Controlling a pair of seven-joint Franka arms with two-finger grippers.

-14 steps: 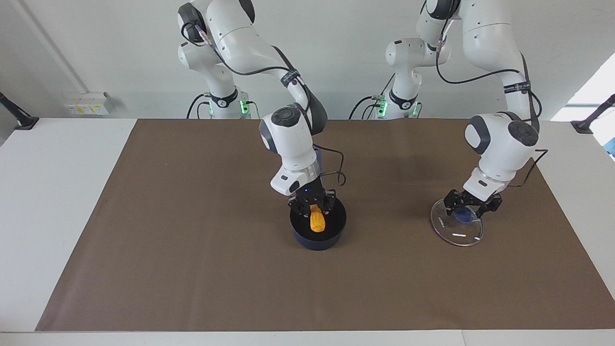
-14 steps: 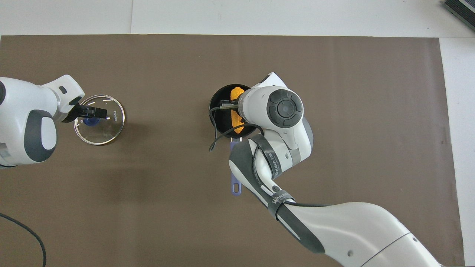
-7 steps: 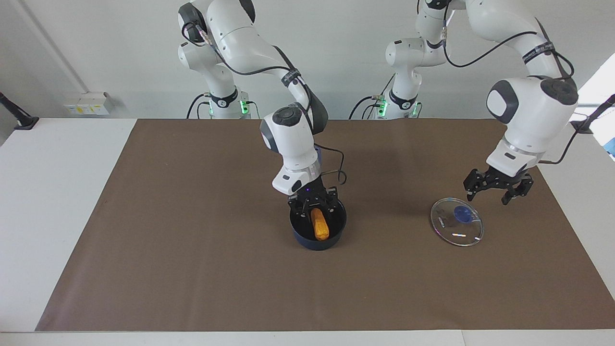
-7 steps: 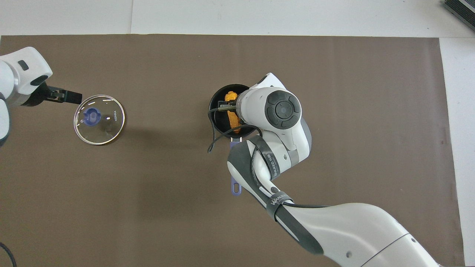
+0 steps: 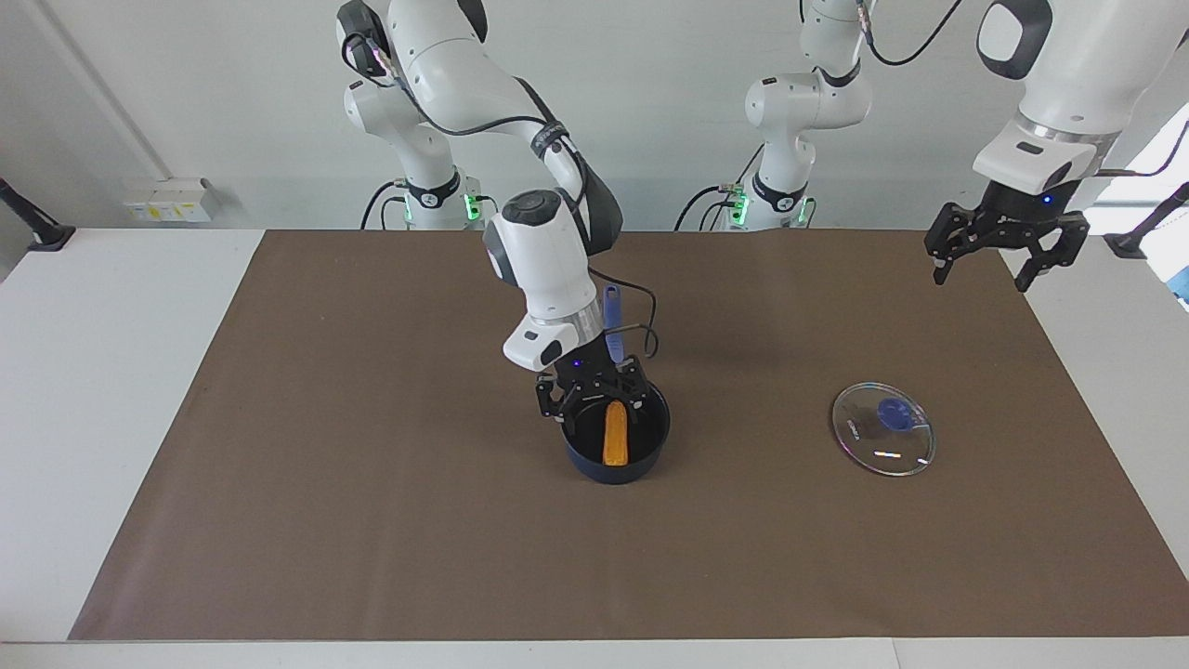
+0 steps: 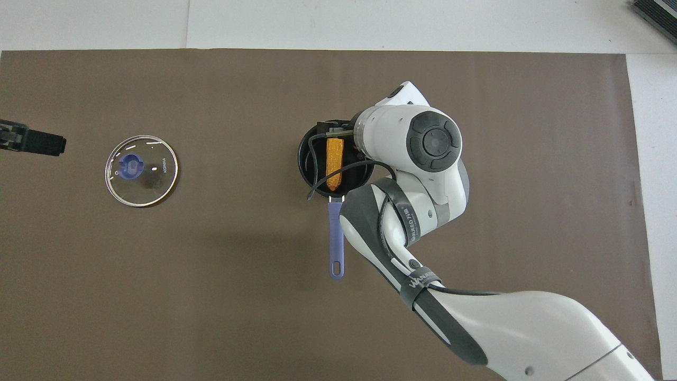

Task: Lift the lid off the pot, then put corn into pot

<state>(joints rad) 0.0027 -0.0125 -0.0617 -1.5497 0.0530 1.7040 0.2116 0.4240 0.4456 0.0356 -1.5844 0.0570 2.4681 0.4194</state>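
The right gripper (image 5: 594, 401) hangs wide open over the pot (image 5: 615, 437), apparently clear of the corn (image 5: 614, 435) lying inside. The left gripper (image 5: 1006, 251), spread and empty, is raised near the lid (image 5: 882, 428) on the mat.

You see two glossy white arms (image 5: 548, 251) with dark grey joint caps, black cables, lettered black straps, black grippers.
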